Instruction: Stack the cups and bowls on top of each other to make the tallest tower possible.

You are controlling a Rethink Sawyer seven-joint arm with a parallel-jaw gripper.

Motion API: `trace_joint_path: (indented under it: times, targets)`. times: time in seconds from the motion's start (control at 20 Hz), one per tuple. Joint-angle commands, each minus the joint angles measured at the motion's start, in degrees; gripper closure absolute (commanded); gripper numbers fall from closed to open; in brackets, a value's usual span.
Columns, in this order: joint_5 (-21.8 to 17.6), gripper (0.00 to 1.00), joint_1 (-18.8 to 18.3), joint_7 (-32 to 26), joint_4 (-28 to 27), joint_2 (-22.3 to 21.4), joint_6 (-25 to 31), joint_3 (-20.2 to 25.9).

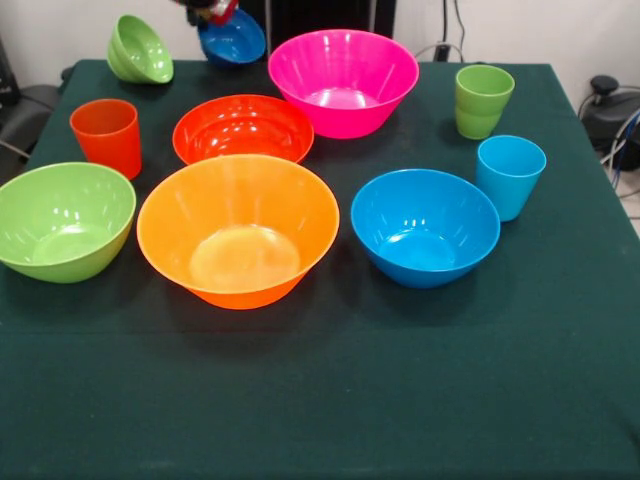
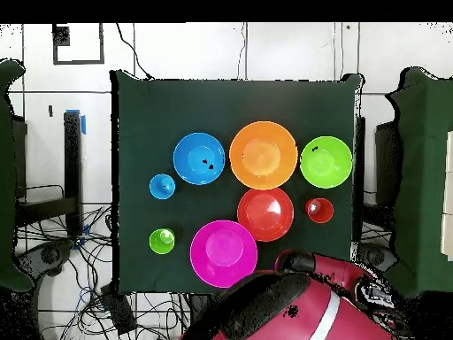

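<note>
My gripper [image 1: 208,12] shows only at the top edge of the front view, shut on the rim of the small dark blue bowl [image 1: 235,42], which hangs tilted at the table's far edge. The small green bowl [image 1: 140,48] lies tilted to its left. Standing upright are the pink bowl [image 1: 343,80], red-orange bowl [image 1: 243,128], large orange bowl [image 1: 238,228], lime green bowl [image 1: 62,220] and blue bowl [image 1: 424,226]. The orange cup [image 1: 106,135], green cup [image 1: 483,100] and light blue cup [image 1: 510,175] stand singly. Nothing is stacked.
Everything rests on a dark green cloth-covered table [image 1: 320,400]. In the overhead view my red arm [image 2: 292,305] covers the table's near right corner and hides both small bowls. Cables lie on the floor [image 2: 53,248] beside the table.
</note>
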Motion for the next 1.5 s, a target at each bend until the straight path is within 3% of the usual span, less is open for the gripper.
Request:
trace_joint_path:
  times: [0.05, 0.3, 0.7, 1.5]
  targets:
    - [-0.3, 1.0, 2.6, 0.6, -11.9, 8.1, -3.3, 10.1]
    - [2.9, 1.0, 6.1, 4.9, -9.4, 5.0, 4.9, 7.0]
    - [4.5, 1.0, 6.9, 6.4, -5.1, 0.5, 7.8, 5.8]
    - [5.6, 1.0, 7.3, -0.2, -5.6, -6.7, 23.2, 6.5]
